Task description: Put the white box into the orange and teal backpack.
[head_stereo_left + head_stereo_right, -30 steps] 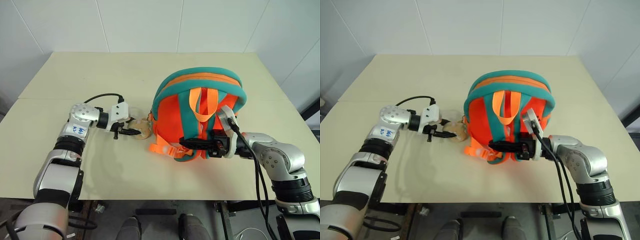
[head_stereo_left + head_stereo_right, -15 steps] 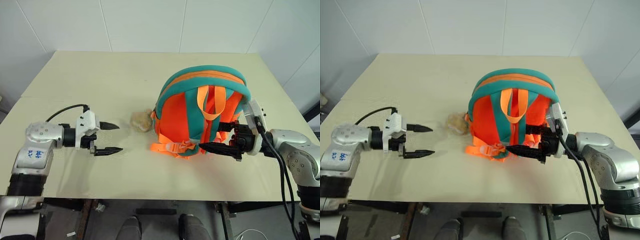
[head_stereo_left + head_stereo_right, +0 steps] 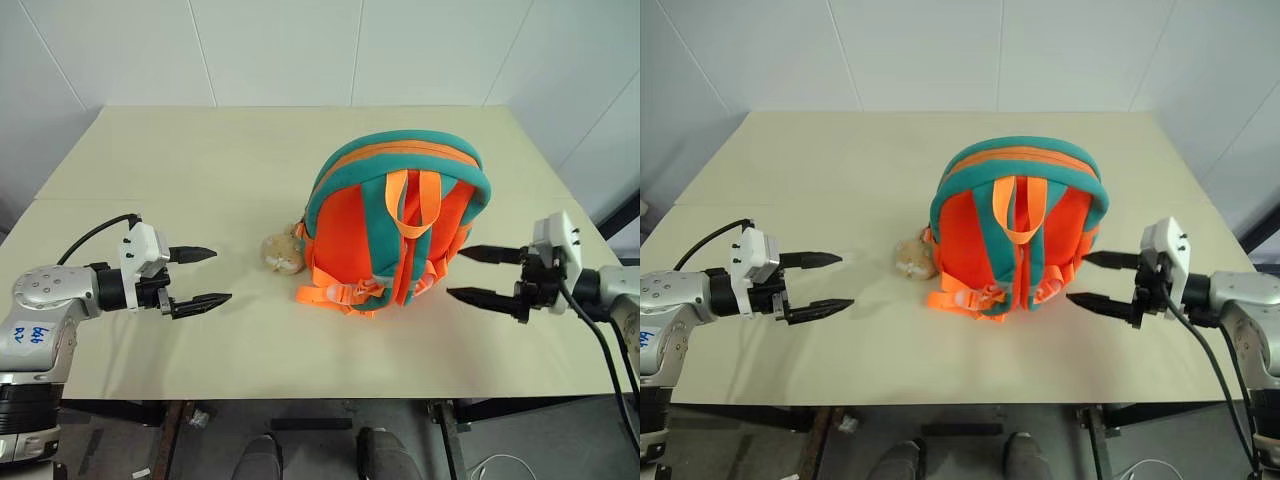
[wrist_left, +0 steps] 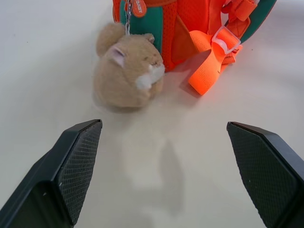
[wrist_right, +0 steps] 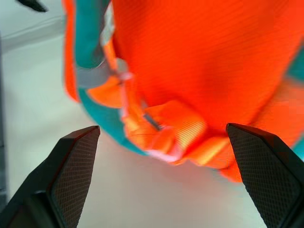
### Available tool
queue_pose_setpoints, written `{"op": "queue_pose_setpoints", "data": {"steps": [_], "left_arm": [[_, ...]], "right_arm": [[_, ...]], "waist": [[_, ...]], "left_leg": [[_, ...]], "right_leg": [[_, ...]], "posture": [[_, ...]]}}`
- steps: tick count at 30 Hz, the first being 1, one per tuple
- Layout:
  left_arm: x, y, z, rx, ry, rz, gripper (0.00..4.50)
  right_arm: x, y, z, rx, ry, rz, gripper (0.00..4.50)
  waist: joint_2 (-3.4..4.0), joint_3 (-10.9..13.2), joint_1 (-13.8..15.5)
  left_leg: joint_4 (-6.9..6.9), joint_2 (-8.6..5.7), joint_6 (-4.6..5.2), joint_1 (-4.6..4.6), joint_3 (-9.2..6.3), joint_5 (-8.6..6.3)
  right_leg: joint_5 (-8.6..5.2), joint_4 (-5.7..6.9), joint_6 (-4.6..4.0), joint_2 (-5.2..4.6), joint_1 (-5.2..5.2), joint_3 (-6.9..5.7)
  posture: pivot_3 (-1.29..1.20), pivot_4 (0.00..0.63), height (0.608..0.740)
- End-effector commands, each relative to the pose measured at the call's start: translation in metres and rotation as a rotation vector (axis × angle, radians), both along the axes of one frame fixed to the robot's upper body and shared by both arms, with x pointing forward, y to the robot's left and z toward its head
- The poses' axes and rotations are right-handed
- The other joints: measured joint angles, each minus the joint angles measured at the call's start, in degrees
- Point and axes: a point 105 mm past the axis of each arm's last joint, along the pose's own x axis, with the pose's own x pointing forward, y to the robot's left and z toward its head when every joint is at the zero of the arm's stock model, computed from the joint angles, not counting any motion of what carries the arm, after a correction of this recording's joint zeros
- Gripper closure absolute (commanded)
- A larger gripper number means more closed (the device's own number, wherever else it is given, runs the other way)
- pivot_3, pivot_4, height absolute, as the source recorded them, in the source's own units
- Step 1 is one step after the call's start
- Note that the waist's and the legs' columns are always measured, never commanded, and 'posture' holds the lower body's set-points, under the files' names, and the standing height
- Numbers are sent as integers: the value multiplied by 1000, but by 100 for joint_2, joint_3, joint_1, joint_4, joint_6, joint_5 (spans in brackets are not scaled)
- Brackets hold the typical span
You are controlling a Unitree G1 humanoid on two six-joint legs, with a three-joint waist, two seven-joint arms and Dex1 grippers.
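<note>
Two grippers, left gripper and right gripper, hover spread wide and empty either side of the orange and teal backpack, apart from it. Beyond them it stands upright mid-table, zipped shut; presumably the white box lies inside.

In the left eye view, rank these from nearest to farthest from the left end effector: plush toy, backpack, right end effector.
1. Plush toy: nearest the left end effector, on the table beside the backpack's left side.
2. Orange and teal backpack: upright at mid-table, just past the toy.
3. Right end effector: farthest, open, beyond the backpack's right side.
</note>
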Motion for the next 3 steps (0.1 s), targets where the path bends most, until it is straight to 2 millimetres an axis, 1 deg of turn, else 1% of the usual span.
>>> {"op": "queue_pose_setpoints", "data": {"steps": [1, 3], "left_arm": [[-6, -2, 13, -2, -54, 2, 0], [-8, -5, 15, -8, -53, -5, 0]], "right_arm": [[0, -1, 3, -14, -57, -2, 18], [3, 3, 4, -1, -76, 0, 18]], "waist": [[0, 0, 7], [0, 0, 8]], "left_leg": [[0, 0, 0, -1, 0, 0], [0, 0, 0, -4, 0, 0]], "right_leg": [[0, -2, 0, 0, 0, 0], [1, -9, 1, -1, 1, 1]], "posture": [[0, 150, 740], [0, 150, 740]]}}
